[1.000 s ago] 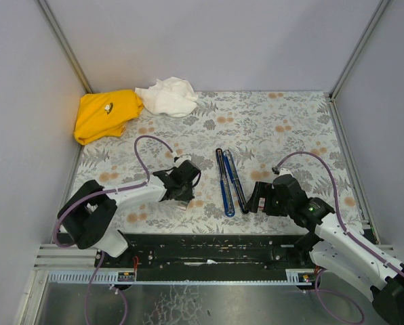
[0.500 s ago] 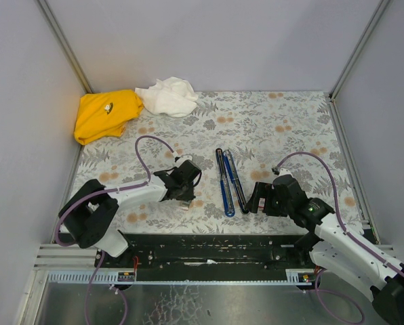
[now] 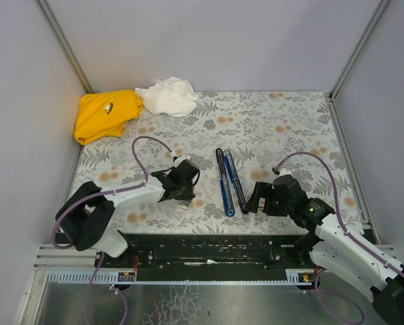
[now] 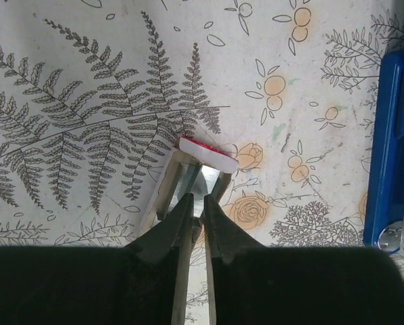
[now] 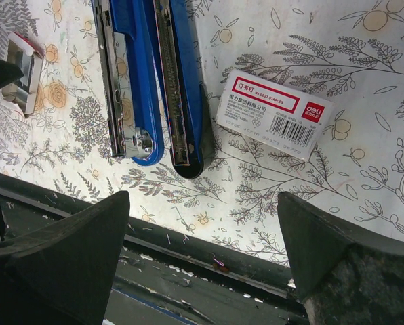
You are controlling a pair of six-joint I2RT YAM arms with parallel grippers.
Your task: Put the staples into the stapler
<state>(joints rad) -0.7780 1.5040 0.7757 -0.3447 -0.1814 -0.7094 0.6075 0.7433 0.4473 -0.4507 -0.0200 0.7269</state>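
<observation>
The stapler [image 3: 228, 181] lies opened flat at mid-table, its blue arm and black base side by side; it also shows in the right wrist view [image 5: 148, 81] and the left wrist view [image 4: 388, 149]. The whitish staples box [image 5: 275, 114] with red print lies just right of it, below my open right gripper [image 5: 205, 250]. An open tray of silvery staples [image 4: 192, 177] with a red-and-white flap lies to the stapler's left. My left gripper [image 4: 196, 203] is shut, its tips at the tray's near end. Whether they pinch a strip is hidden.
A yellow cloth [image 3: 106, 114] and a white cloth [image 3: 167, 96] lie at the back left corner. Grey walls with metal posts close in the table on three sides. A black rail [image 3: 202, 247] runs along the near edge between the arm bases.
My left gripper has shifted very slightly over the tray. The right arm, the stapler and the box have not moved.
</observation>
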